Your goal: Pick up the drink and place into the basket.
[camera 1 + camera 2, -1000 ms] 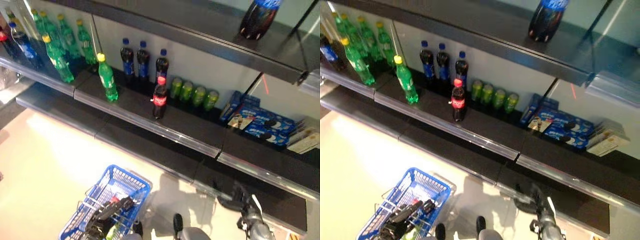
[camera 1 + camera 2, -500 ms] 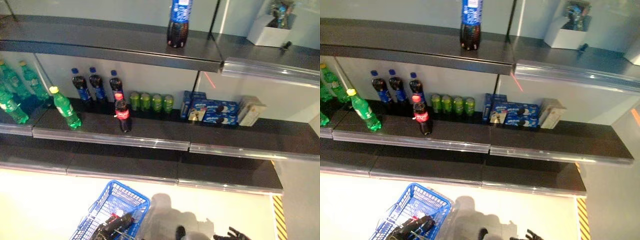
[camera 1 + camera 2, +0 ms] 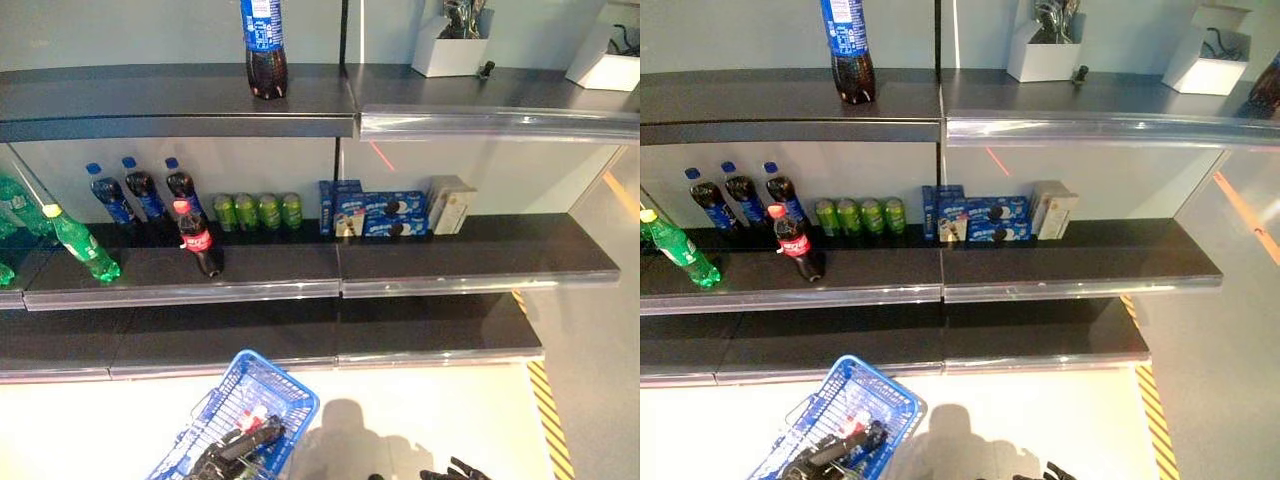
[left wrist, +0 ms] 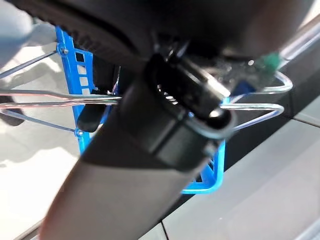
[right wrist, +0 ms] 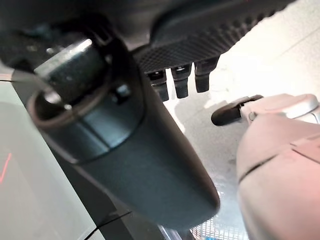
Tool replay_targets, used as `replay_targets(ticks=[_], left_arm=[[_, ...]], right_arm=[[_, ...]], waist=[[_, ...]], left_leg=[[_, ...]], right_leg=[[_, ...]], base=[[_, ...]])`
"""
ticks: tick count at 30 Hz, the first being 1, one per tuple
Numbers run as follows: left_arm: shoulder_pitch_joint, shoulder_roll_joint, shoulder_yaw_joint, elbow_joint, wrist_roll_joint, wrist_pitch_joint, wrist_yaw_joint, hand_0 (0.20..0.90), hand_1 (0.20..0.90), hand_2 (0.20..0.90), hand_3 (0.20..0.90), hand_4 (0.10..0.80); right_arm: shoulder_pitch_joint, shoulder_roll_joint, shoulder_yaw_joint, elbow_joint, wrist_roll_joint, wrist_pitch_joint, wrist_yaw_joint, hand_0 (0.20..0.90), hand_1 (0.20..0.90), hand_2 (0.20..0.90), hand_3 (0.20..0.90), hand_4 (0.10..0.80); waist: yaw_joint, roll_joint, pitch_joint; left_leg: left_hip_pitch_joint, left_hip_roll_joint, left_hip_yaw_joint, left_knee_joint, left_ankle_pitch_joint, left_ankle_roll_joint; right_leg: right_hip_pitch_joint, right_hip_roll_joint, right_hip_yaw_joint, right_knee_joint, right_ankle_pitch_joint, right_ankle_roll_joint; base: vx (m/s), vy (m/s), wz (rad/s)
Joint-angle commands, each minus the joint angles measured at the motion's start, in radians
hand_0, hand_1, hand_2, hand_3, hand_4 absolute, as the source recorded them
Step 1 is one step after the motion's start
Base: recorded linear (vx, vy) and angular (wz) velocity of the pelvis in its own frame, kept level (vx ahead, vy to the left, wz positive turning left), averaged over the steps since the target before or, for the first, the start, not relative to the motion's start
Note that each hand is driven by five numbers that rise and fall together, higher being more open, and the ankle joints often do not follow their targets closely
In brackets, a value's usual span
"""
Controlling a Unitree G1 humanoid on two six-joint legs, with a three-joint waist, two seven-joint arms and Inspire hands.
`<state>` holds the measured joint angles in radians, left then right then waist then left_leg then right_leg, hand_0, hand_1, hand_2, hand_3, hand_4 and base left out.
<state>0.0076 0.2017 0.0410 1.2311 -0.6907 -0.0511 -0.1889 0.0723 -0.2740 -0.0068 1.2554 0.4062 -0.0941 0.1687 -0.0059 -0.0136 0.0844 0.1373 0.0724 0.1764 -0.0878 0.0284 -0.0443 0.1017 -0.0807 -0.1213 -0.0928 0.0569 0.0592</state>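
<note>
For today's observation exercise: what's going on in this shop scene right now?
A humanoid robot stands before store shelves, its left hand curled round the wire handles of a blue basket held low. Its right hand hangs empty near the floor, fingers relaxed. A red-capped cola bottle stands untouched at the front of the middle shelf, beside green cans and blue-capped bottles.

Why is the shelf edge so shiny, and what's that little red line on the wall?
Left eye view: the shelf edge strip is glossy and mirrors the lights as a pale band. The red line is a thin streak of red light on the back wall; its source is out of sight. Right wrist view: the floor glares almost white.
</note>
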Motion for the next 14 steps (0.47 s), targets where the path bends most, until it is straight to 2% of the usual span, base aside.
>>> replay_targets(ticks=[1, 14], left_arm=[[-0.003, 0.069, -0.034, -0.065, 0.064, -0.082, -0.057, 0.300, 0.300, 0.300, 0.200, 0.100], [0.006, 0.081, -0.029, -0.041, 0.065, -0.098, -0.085, 0.300, 0.300, 0.300, 0.200, 0.100]], right_arm=[[-0.057, -0.026, 0.004, 0.011, 0.048, -0.025, -0.021, 0.900, 0.900, 0.900, 0.900, 0.800], [-0.048, -0.032, 0.008, 0.018, 0.029, -0.033, -0.001, 0.900, 0.900, 0.900, 0.900, 0.800]], waist=[[0.010, 0.025, -0.017], [0.013, 0.018, -0.028]], left_leg=[[-0.014, -0.071, -0.050, 0.011, -0.053, 0.016], [-0.002, -0.074, -0.053, 0.001, -0.061, 0.018]], right_leg=[[0.029, -0.004, -0.026, 0.037, -0.052, 0.038], [0.030, -0.004, -0.036, 0.047, -0.058, 0.046]], base=[[-0.010, 0.013, 0.06], [0.007, 0.004, 0.03]])
